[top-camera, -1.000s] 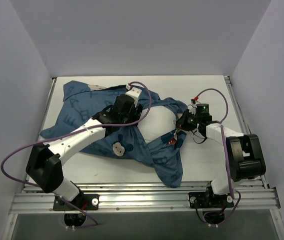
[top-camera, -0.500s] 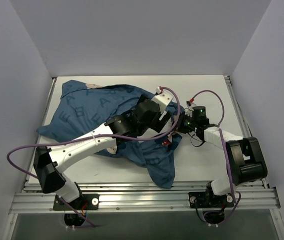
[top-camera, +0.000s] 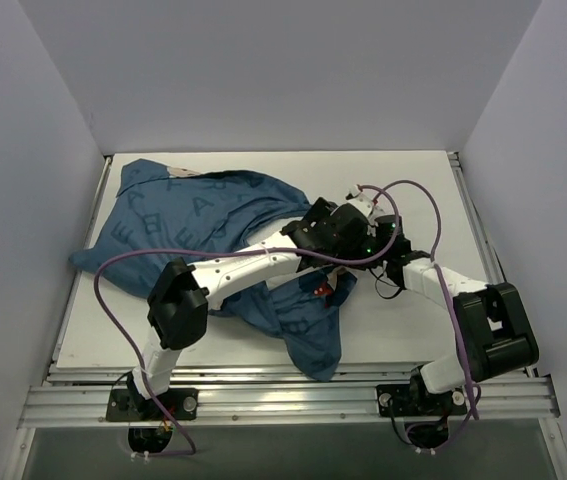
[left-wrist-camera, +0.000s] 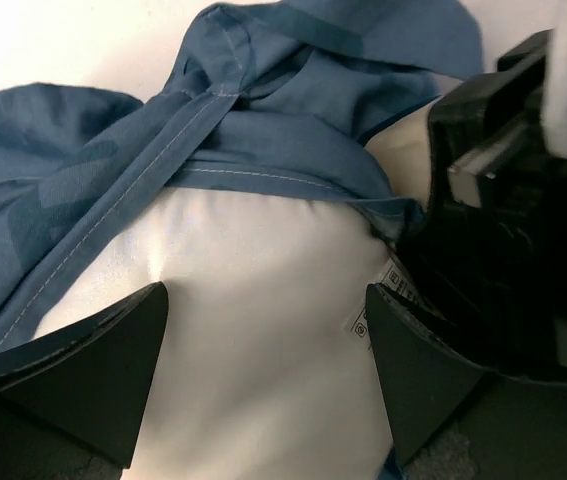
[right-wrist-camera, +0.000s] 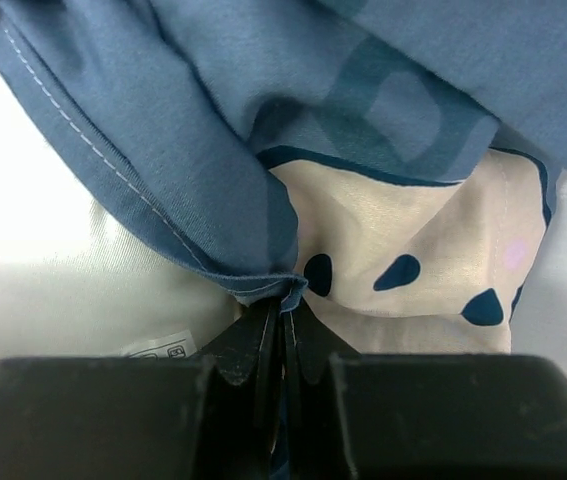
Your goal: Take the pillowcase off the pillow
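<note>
left gripper (left-wrist-camera: 263,335): wide open over bare pillow (left-wrist-camera: 253,250) | right gripper (right-wrist-camera: 283,312): closed, pinching pillowcase (right-wrist-camera: 213,150) | advice: left should grasp only pillow, no blue cloth, then pull apart

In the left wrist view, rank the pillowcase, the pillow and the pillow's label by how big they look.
1. pillowcase and pillow: the visible parts look about alike, so unranked.
2. label: smallest.

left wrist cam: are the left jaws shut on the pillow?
No, the left jaws stand wide apart over the bare white pillow, with nothing pinched between them.
</note>
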Robot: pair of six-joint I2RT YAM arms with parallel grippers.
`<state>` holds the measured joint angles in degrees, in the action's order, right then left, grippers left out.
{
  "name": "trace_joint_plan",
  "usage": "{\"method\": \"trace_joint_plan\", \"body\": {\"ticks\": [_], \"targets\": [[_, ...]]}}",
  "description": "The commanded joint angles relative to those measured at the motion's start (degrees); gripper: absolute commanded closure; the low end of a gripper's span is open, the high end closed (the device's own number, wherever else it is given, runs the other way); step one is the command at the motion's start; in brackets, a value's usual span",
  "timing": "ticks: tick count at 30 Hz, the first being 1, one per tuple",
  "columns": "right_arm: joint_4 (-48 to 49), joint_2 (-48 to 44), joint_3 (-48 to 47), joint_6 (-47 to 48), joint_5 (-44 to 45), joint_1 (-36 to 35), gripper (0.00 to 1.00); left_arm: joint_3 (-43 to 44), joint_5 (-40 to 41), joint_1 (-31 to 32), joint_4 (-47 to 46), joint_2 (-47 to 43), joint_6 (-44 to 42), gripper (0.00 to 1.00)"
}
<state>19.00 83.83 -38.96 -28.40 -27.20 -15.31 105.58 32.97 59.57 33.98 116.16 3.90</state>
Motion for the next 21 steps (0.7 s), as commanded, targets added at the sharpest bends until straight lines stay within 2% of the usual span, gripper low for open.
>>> {"method": "trace_joint_plan", "body": {"ticks": [1, 11, 16, 21], "targets": [[0.68, -2.44, 0.73, 0.45, 1.01, -1.04, 1.00, 4.37, 4.99, -0.94, 5.22, 1.52, 4.35, 0.12], [2.79, -1.92, 2.22, -0.16, 2.68, -2.88, 1.00, 0.07, -0.18, -5.52, 6.45, 0.74, 13.40, 0.15], [3.06, -1.13, 2.22, -0.07, 3.03, -3.06, 1.00, -0.20, -4.23, -6.13, 5.05, -0.58, 14.91, 0.12], [2.97, -0.78, 1.70, 0.10, 3.21, -3.06, 1.00, 0.42, -3.53, -6.40, 6.63, 1.52, 14.73, 0.12]]}}
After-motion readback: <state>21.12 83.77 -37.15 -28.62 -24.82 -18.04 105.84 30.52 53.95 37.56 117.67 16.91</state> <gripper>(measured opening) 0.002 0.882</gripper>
